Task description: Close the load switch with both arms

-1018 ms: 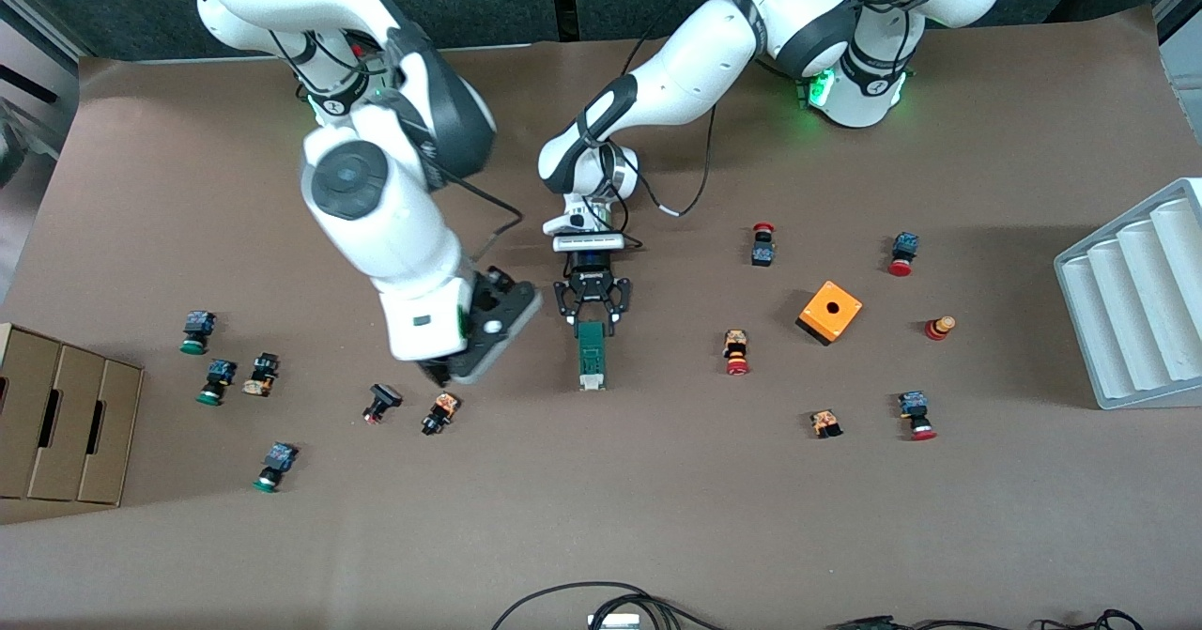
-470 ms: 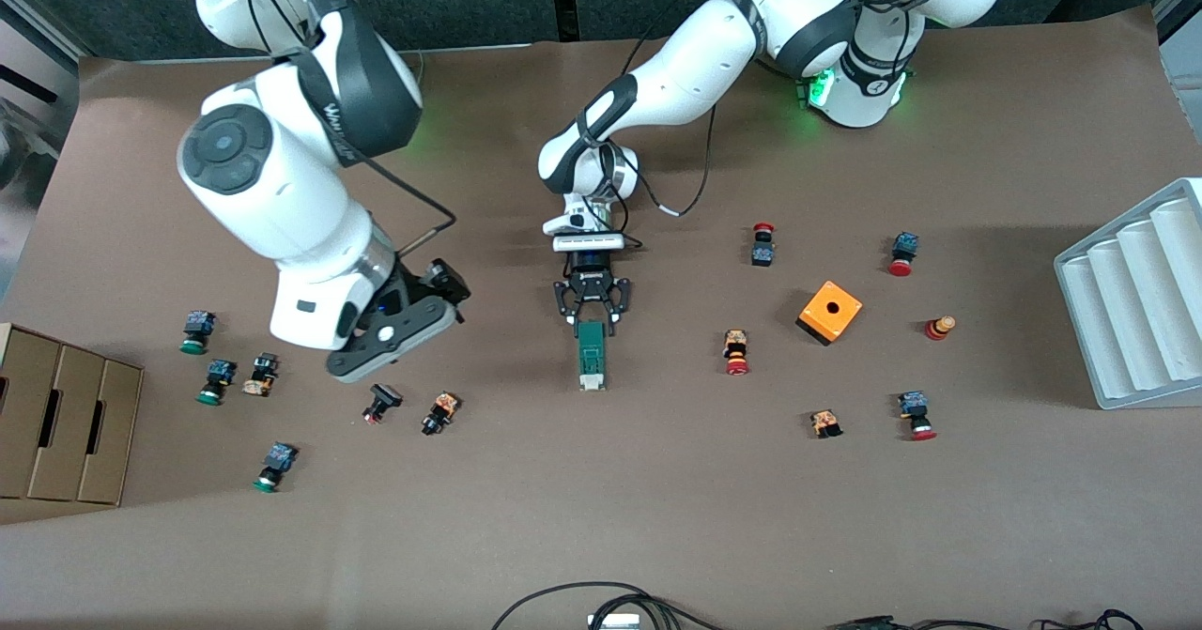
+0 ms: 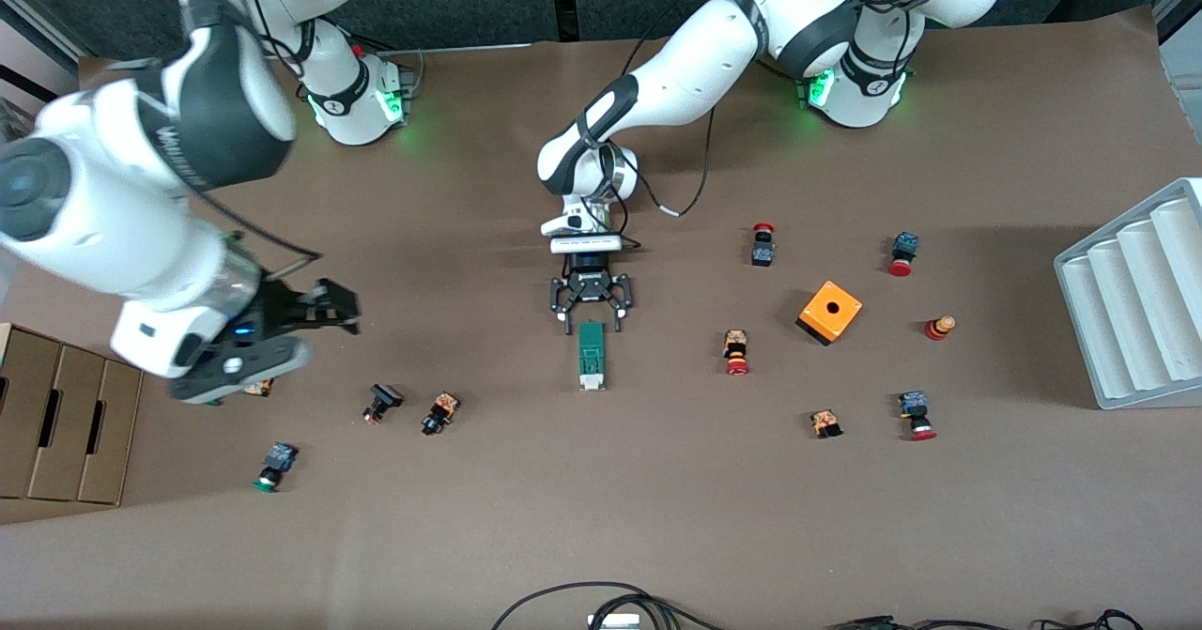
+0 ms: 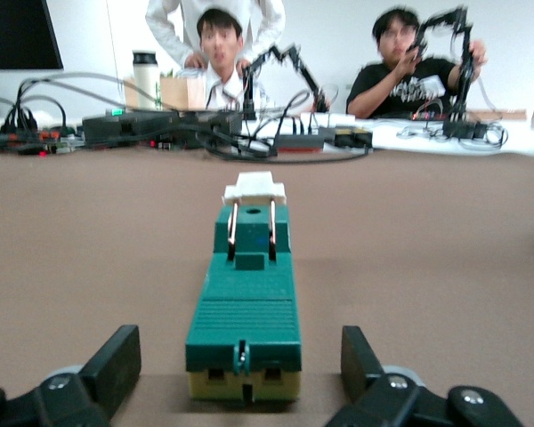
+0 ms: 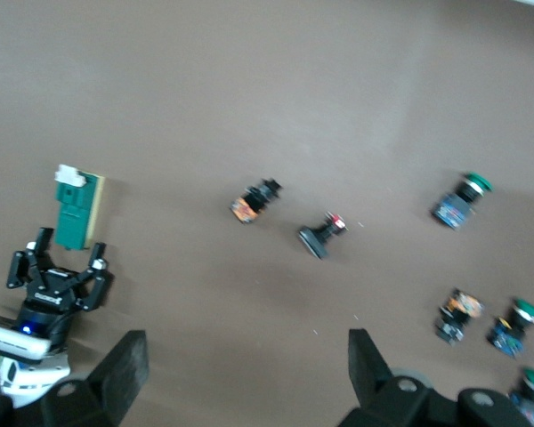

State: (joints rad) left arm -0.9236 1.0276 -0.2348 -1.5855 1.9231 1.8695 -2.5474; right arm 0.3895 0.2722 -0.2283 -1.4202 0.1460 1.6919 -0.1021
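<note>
Load switch on table, left tool wide beside it, right tool wide

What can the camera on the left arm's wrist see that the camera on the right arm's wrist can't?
Only the left wrist view shows three people at a cluttered desk, and the left gripper, fingers open, either side of the dark-green load switch. Only the right wrist view shows small push buttons scattered on the brown table, most of them to the right of the right gripper's open fingers. Both show the load switch with its white handle.
</note>
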